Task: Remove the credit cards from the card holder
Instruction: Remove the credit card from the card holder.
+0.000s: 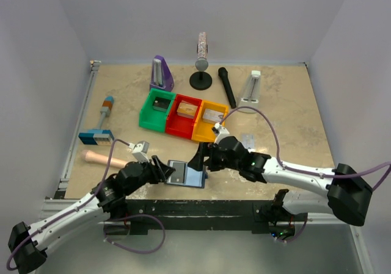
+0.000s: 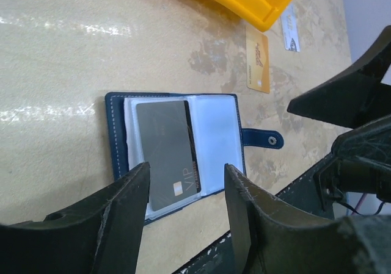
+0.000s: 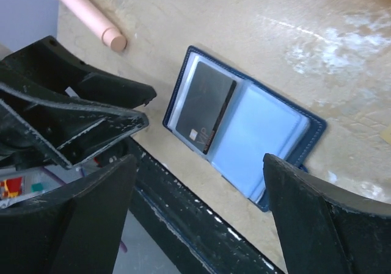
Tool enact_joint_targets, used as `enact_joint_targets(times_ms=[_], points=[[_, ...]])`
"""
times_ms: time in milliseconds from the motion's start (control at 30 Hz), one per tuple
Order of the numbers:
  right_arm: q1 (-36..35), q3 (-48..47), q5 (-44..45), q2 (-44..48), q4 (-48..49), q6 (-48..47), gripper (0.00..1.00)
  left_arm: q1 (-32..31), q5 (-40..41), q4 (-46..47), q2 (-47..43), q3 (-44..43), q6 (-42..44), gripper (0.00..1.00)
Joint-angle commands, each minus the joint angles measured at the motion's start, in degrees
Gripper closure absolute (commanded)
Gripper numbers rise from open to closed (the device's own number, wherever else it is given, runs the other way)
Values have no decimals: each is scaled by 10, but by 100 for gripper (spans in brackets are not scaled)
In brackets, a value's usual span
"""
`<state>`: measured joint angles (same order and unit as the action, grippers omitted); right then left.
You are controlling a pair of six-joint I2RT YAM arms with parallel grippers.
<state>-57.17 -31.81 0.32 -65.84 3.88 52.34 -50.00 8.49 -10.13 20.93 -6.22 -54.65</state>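
The navy card holder (image 1: pixel 194 178) lies open at the table's near edge, snap tab (image 2: pixel 263 139) out to one side. A dark card (image 2: pixel 165 152) sits in its left pocket, also in the right wrist view (image 3: pixel 204 106); the right pocket (image 3: pixel 256 133) shows only pale blue lining. An amber card (image 2: pixel 258 60) and a pale grey card (image 1: pixel 247 141) lie loose on the table by the yellow bin. My left gripper (image 2: pixel 186 176) is open and empty, just left of the holder. My right gripper (image 3: pixel 198 164) is open and empty, just above its right half.
Green (image 1: pixel 156 109), red (image 1: pixel 183 115) and yellow (image 1: pixel 209 120) bins stand behind the holder. A pink cylinder (image 1: pixel 101 158) and a blue-and-white block (image 1: pixel 95 137) lie left. A purple metronome (image 1: pixel 160 72), a stand (image 1: pixel 201 79), a black microphone (image 1: pixel 227 86) and a white holder (image 1: pixel 252 86) are at the back.
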Motion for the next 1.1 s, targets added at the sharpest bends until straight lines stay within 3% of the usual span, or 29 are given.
enact_joint_targets(times_ms=[0,167,233,400,567,700,800,1067], points=[[0,-84,-66,-52,-17,-53,14,2,17,-9,12,-8,-18,45],[0,-86,-109,-118,51,-37,21,2,-18,20,37,-16,12,47],[0,-74,-127,-142,110,-15,30,2,-25,27,46,-19,16,48],[4,-102,-172,-199,94,-16,55,2,-38,40,78,-23,22,54],[4,-85,-171,-235,134,10,54,3,-43,56,105,-24,27,77],[5,-72,-163,-240,142,13,63,3,-44,67,132,-25,29,88],[7,-69,-164,-244,143,13,69,3,-48,85,152,-25,29,91],[16,-64,-166,-264,146,23,73,3,-45,121,174,-28,29,92]])
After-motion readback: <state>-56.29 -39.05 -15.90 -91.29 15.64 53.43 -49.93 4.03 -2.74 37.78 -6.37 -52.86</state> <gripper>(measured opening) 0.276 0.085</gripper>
